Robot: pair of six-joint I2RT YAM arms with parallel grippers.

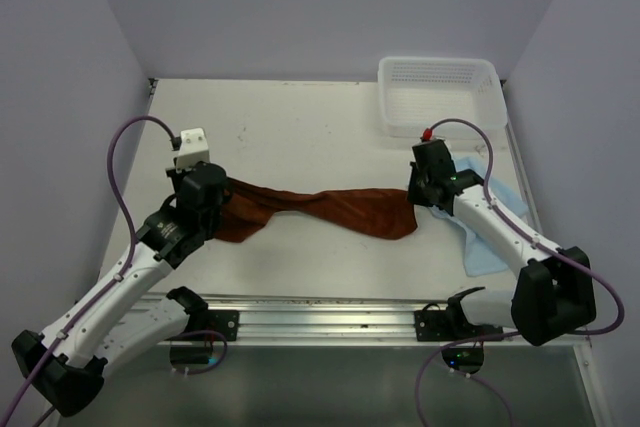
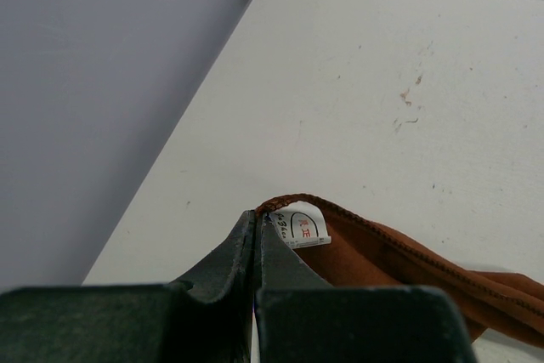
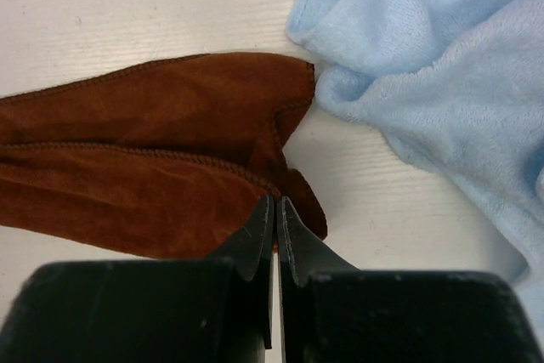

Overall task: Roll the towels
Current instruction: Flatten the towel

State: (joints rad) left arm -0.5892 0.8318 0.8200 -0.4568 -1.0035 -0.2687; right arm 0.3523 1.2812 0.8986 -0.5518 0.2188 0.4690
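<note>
The rust brown towel (image 1: 330, 209) lies stretched across the table between my two arms. My left gripper (image 2: 257, 218) is shut on its left corner, right by the white care label (image 2: 302, 225). At the other end my right gripper (image 3: 277, 201) is shut on the towel's edge (image 3: 153, 159). The light blue towel (image 1: 487, 232) lies crumpled at the right, partly under my right arm, and fills the upper right of the right wrist view (image 3: 442, 65). In the top view the left gripper (image 1: 208, 192) and the right gripper (image 1: 418, 192) sit at the brown towel's two ends.
A white mesh basket (image 1: 440, 92) stands at the back right corner. Grey walls close in the table on the left, back and right. A metal rail (image 1: 320, 312) runs along the near edge.
</note>
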